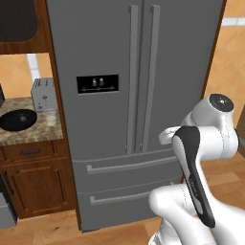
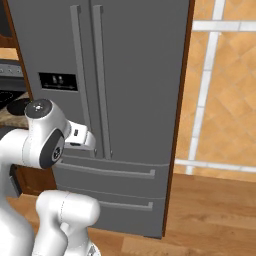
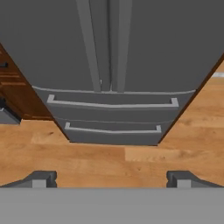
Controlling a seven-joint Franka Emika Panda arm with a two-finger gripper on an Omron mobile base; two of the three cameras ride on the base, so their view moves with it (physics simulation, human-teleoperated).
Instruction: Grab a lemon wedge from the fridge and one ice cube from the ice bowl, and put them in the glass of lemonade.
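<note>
Wooden floor lay before the fridge (image 3: 131, 48), both doors shut, so the lemon wedge presumably sat unseen inside. My fingers (image 3: 41, 178) stood released, empty. Opening step: next, grasp a door handle (image 3: 89, 43).

1. My arm (image 1: 206, 143) is glossy white, built from thick rounded segments that look like smooth moulded shells.
2. I see a dark grey, almost black inlay running as a long tapered strip along one link in the left base view, with faint pale lettering on it that I cannot read.
3. The joint cap (image 1: 220, 101) is a round dark disc with a small light mark at its centre; I see the same in the right base view.
4. The wrist piece (image 2: 81, 136) is a short white block with tiny dark marks on its face.
5. My fingertips (image 3: 40, 179) are small, squared and dark grey.
</note>
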